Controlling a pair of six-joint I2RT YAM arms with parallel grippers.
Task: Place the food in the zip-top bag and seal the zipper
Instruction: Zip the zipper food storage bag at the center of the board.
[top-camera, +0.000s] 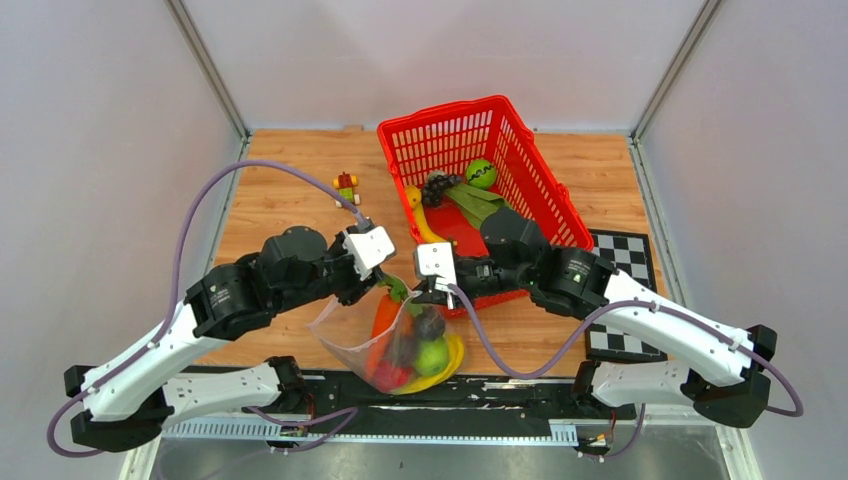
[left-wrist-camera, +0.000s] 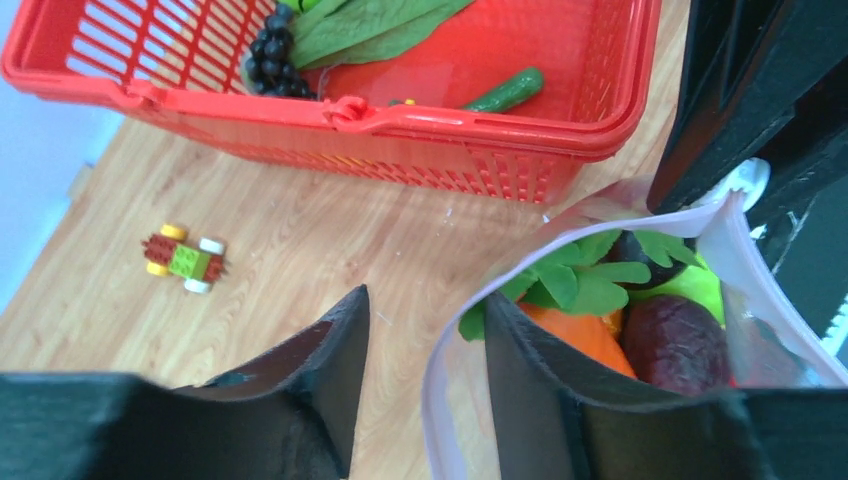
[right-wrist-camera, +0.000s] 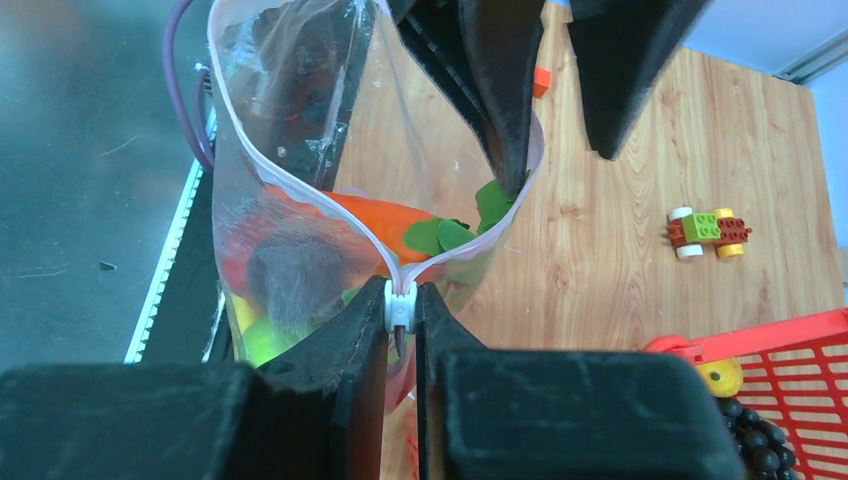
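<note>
The clear zip-top bag (top-camera: 345, 335) stands at the near table edge, mouth open. It holds food: an orange carrot (top-camera: 383, 318), a red tomato (top-camera: 390, 375), a green lime (top-camera: 432, 356) and a yellow banana (top-camera: 450, 368). My left gripper (left-wrist-camera: 425, 300) is open, with one finger (left-wrist-camera: 540, 380) inside the bag mouth and the pinkish zipper (left-wrist-camera: 445, 340) running between the fingers. My right gripper (right-wrist-camera: 400, 295) is shut on the zipper's white slider (right-wrist-camera: 400, 306) at the bag's end. The two zipper halves (right-wrist-camera: 300, 190) spread apart beyond it.
The red basket (top-camera: 530, 150) behind the grippers holds purple grapes (top-camera: 438, 186), a green ball (top-camera: 481, 173), green leaves (top-camera: 478, 203) and a banana (top-camera: 420, 215). A toy block figure (top-camera: 346, 185) lies at the back left. A checkerboard (top-camera: 622, 258) lies at the right.
</note>
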